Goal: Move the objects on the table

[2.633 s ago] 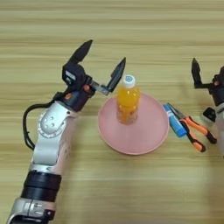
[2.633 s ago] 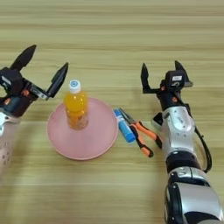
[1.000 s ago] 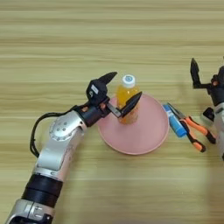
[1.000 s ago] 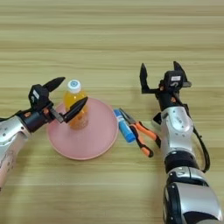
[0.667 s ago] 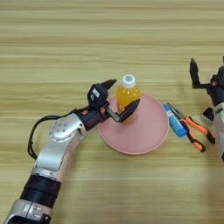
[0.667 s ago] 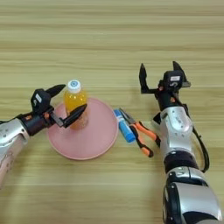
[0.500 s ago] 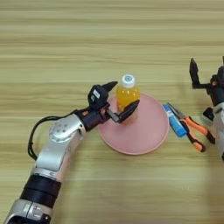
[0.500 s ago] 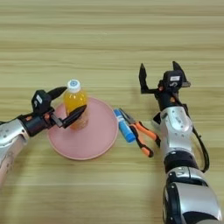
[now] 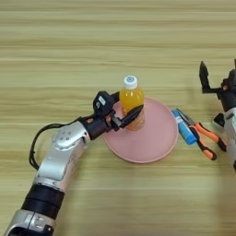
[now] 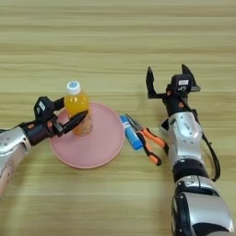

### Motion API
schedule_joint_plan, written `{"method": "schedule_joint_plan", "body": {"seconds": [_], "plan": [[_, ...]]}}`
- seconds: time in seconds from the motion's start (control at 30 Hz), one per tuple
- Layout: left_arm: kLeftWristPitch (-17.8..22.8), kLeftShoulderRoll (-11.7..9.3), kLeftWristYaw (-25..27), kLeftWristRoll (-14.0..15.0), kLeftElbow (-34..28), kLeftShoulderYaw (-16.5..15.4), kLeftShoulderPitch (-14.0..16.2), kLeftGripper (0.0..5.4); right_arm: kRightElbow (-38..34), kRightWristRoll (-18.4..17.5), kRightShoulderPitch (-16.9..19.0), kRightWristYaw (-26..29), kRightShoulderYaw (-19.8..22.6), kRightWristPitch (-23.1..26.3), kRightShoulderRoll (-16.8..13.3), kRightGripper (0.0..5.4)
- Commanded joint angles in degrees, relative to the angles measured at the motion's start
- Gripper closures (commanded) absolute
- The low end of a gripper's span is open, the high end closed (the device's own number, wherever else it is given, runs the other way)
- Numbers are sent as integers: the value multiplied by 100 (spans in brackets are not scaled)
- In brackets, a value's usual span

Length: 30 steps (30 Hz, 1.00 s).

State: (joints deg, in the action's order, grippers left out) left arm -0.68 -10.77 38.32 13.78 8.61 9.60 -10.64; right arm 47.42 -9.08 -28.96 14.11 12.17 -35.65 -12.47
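Light-brown wooden table (horizontal grain stripes) throughout.

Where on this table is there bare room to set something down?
Bare table lies beyond the orange-drink bottle, and along the near edge below the pink plate. It is crowded between the plate, blue stick and pliers.

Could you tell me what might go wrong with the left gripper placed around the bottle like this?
The bottle stands upright on the pink plate, and the left gripper straddles its lower half with fingers closing on it; an uneven pull could tip it. Dragging it might shift the plate towards the blue stick and pliers beside its rim.
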Motion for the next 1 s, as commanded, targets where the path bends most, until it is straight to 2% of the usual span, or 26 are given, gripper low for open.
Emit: {"method": "schedule_joint_plan", "body": {"seconds": [0.03,0.4,0.53,0.73,0.8,0.9,1.0], "plan": [[-24,-52,-27,-168,120,1,-83,208,-27,39,-112,-32,-16,-12,-7,0],[-94,-61,-30,-169,150,-57,-219,209,9,42,-133,33,-35,-62,-21,0],[-103,-89,10,-147,30,-101,-257,209,-187,-121,-87,297,-49,-40,7,0],[-73,-231,77,-113,-87,-163,-297,209,-1270,-653,109,1249,-321,408,70,0],[-69,-267,94,-92,-135,-179,-303,209,-1900,-1027,275,1781,-490,776,55,0],[-71,-338,168,-88,-271,-168,-300,209,-2951,-1409,599,2554,-874,1465,-175,0],[-38,-373,221,-74,-400,-158,-291,209,-3680,-1605,828,3016,-1097,2070,-411,0]]}}
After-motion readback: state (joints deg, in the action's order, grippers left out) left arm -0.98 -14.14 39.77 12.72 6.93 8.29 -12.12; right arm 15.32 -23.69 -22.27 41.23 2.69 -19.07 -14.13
